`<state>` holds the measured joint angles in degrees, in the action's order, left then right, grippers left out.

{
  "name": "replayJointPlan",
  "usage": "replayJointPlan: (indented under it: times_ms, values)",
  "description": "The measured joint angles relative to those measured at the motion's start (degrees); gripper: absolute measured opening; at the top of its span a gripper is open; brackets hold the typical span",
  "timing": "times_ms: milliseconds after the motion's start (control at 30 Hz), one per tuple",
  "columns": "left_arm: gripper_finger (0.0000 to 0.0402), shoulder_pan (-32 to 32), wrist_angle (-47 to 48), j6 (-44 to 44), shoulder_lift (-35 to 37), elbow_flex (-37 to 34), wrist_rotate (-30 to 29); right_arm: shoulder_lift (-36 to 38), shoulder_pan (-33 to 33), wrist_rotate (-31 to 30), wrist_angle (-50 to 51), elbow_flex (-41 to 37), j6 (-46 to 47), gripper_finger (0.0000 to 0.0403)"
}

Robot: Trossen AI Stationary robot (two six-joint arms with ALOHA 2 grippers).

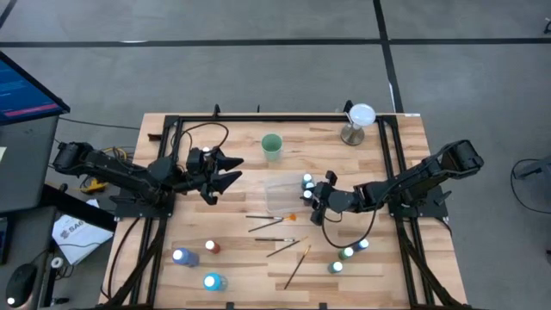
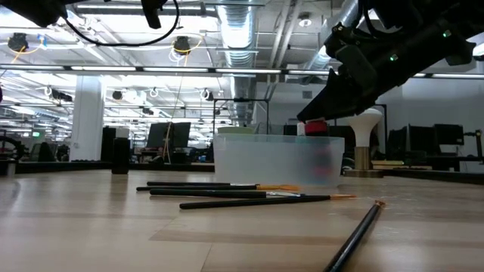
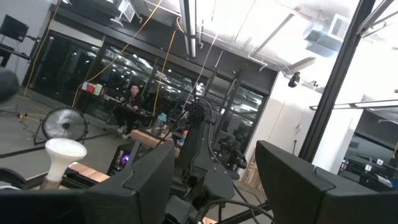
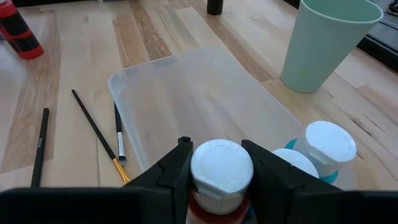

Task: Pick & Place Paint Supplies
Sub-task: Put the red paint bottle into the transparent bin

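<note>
- A small red paint bottle with a white cap [image 4: 222, 169] is pinched between the jaws of the right gripper [image 1: 316, 195]. It is held upright, cap upward, so its long axis is vertical.
- This bottle is carried just above the right end of the clear plastic tray [image 1: 277, 194], which lies near the middle of the wooden worktop [image 1: 241, 263].
- Two white-capped bottles with blue-green bodies [image 4: 323, 148] already stand in that same end of the tray, close beside the held bottle; these are judged as done.
- The held bottle is not yet set down, so this step is judged to be in its last part.
- Several bottles are still left outside the tray: three near the front left corner of the worktop [image 1: 196, 258] and three towards the front right [image 1: 349, 254].
- About five thin, long paintbrushes [image 1: 277, 231] also lie flat on the worktop between the tray and the front edge. Most of them run roughly along the left-right direction; one dark brush [image 1: 298, 266] lies obliquely, nearer to the front edge.
- The task is therefore judged to be less than half finished.
- The left gripper [image 1: 225, 170] hangs above the worktop, left of the tray, with jaws spread and nothing between them.
- A pale green cup [image 1: 272, 145] stands behind the tray, towards the back edge.
</note>
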<state>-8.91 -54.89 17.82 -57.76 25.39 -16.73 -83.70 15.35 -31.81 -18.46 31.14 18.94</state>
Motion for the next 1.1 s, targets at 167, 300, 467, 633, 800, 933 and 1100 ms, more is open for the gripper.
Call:
replayJointPlan:
  times_ms: [167, 300, 467, 633, 800, 933, 1100]
  values:
    - [0.0218, 0.0, 0.0, 0.0, 0.0, 0.0, -0.9, 0.0, 0.0, 0.2, 0.5, 0.0, -0.2, 0.0125]
    - [0.0218, 0.0, 0.0, 0.0, 0.0, 0.0, -1.4, 0.0, 0.0, 0.4, 0.5, 0.0, -0.9, 0.0125]
    - [0.0218, 0.0, 0.0, 0.0, 0.0, 0.0, -3.3, 0.0, 0.0, 0.4, 0.5, 0.0, -1.4, 0.0129]
    - [0.0218, 0.0, 0.0, 0.0, 0.0, 0.0, -3.5, 0.0, 0.0, 0.5, 0.4, 0.0, -1.3, 0.0125]
    - [0.0218, 0.0, 0.0, 0.0, 0.0, 0.0, -3.5, 0.0, 0.0, 0.9, 0.4, 0.0, -1.3, 0.0128]
    - [0.0218, 0.0, 0.0, 0.0, 0.0, 0.0, -3.5, 0.0, 0.0, 1.8, 0.4, 0.0, -1.3, 0.0133]
    - [0.0218, 0.7, 0.0, 0.0, 0.0, 0.0, -3.4, 0.0, 0.0, 1.8, 0.2, 0.0, -1.4, 0.0131]
